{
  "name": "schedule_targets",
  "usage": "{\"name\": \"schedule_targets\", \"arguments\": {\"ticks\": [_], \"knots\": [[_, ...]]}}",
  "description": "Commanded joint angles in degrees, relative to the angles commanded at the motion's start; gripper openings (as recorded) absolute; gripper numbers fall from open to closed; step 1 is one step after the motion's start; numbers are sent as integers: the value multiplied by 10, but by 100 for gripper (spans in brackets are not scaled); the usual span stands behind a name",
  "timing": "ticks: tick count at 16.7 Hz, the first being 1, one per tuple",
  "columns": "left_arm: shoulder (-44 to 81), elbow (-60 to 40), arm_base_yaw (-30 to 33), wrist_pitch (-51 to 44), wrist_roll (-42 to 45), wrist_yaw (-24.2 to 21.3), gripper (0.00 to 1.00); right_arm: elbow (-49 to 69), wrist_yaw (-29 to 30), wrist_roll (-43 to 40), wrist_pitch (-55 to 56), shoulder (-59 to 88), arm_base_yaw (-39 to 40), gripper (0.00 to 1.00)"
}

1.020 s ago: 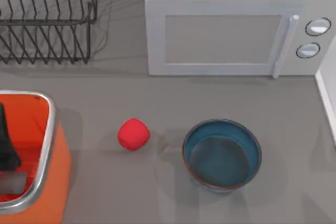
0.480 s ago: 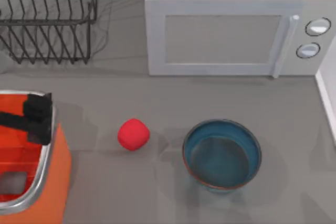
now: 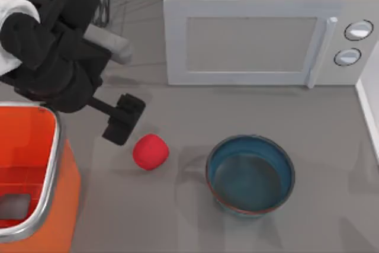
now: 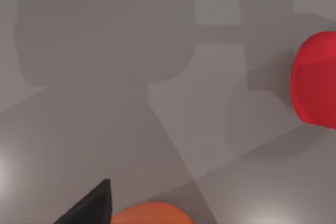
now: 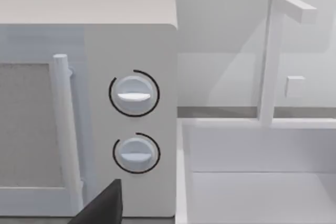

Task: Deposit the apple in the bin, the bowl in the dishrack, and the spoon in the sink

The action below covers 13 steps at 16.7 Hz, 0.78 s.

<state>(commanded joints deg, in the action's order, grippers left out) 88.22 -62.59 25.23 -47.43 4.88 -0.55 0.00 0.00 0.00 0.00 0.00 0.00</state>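
The apple is lying on the grey table, a short way from the bowl at its 3 o'clock and farther from the bin at its 9 o'clock. Judging by its look, it is small, light and firm, with a smooth, slightly lumpy skin that could slip or roll away under a glancing touch. The safest hold is probably across its widest middle, with the fingers coming straight down on opposite sides.

The left gripper is hovering just beside the apple, at about its 11 o'clock, and is holding nothing. How far its fingers are parted cannot be told. In the left wrist view the apple is sitting off toward the frame's edge, so the gripper does not seem centred over it yet.

The right arm is staying parked, its wrist camera facing the microwave and the sink.
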Motion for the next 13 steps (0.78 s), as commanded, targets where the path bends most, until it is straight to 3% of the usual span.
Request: {"name": "schedule_targets", "arguments": {"ticks": [7, 13], "knots": [[229, -201, 73, -125, 13, -1, 100, 0, 0, 0, 0, 0, 0, 100], [267, -239, 85, -142, 14, 0, 100, 0, 0, 0, 0, 0, 0, 100]]}}
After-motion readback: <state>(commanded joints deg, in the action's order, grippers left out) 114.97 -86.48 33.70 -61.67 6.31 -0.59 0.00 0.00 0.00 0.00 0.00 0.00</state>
